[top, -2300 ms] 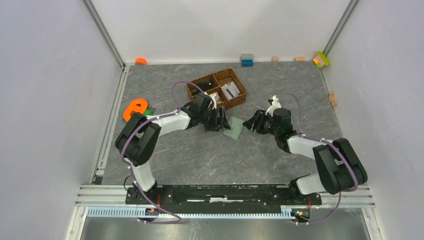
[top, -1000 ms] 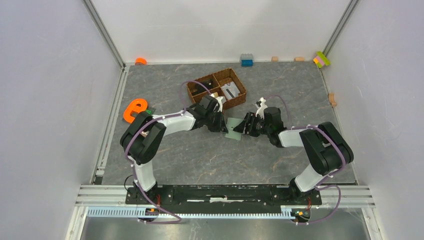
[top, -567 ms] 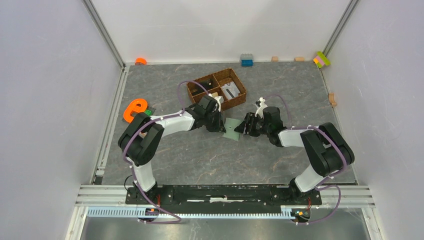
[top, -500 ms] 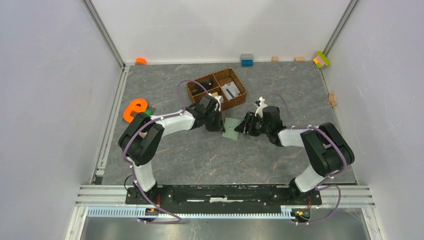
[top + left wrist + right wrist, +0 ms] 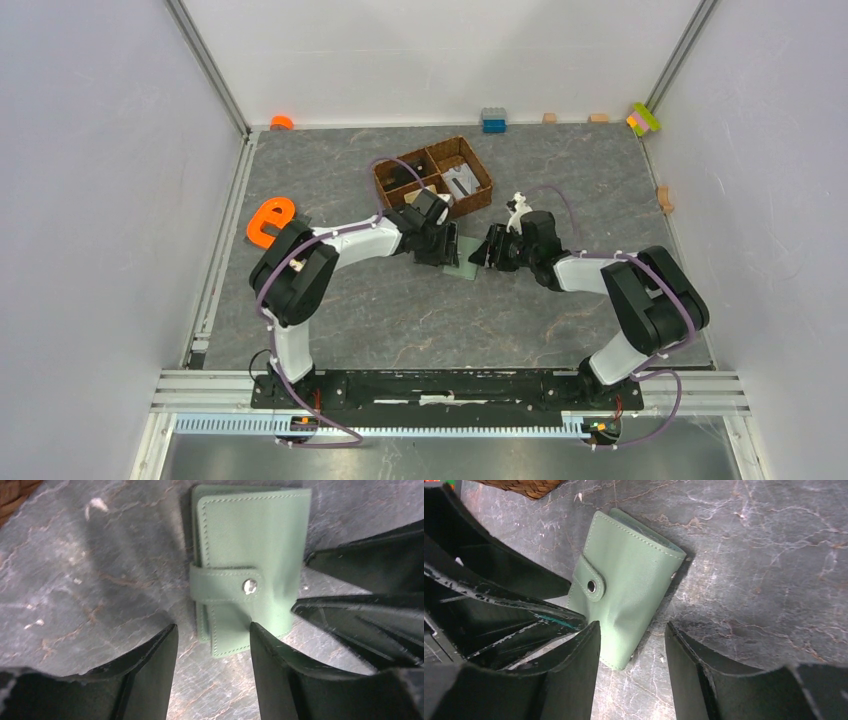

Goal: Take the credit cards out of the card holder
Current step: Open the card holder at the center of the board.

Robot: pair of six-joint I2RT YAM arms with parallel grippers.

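The card holder (image 5: 250,565) is a sage-green wallet lying flat on the grey table, closed, with its strap snapped. It sits between both grippers in the top view (image 5: 467,263). My left gripper (image 5: 212,636) is open, its fingertips straddling the wallet's near edge, and one finger (image 5: 280,675) rests against the leather. From the opposite side my right gripper (image 5: 631,630) is open too, with the wallet's corner (image 5: 624,590) just ahead of its fingertips. Each wrist view shows the other gripper's black fingers beside the wallet. The credit cards are hidden.
A brown wicker divided basket (image 5: 435,178) stands just behind the left gripper. An orange letter-e shape (image 5: 268,220) lies at the left. Small blocks (image 5: 493,120) line the back wall, and more (image 5: 644,118) sit at the right corner.
My left gripper has narrowed a little and stayed over the wallet's edge. The right gripper has narrowed slightly and stayed beside the wallet.
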